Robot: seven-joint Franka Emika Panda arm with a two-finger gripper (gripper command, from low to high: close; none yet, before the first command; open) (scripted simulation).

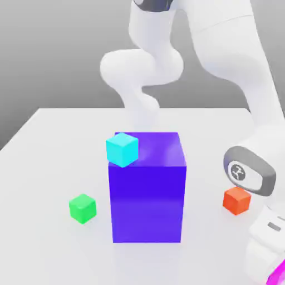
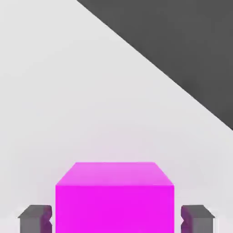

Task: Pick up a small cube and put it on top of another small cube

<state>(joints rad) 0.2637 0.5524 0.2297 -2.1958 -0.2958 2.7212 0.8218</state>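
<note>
With the small bright magenta-pink cube (image 2: 114,198) resting on the pale surface (image 2: 68,104) between wide jaws, one finger (image 2: 34,217) just beside each flank, the grasp step is in hand; next, closing should pinch it squarely.

The white arm (image 1: 245,83) bends down toward the exterior view's lower right. Its end effector (image 2: 116,218) points downward. Dark fingertips (image 2: 34,218) stand spread apart.

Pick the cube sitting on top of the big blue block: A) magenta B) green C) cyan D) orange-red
C: the cyan cube rests on the blue block's top near its corner on the exterior view's left; the green cube and orange-red cube sit on the table.
</note>
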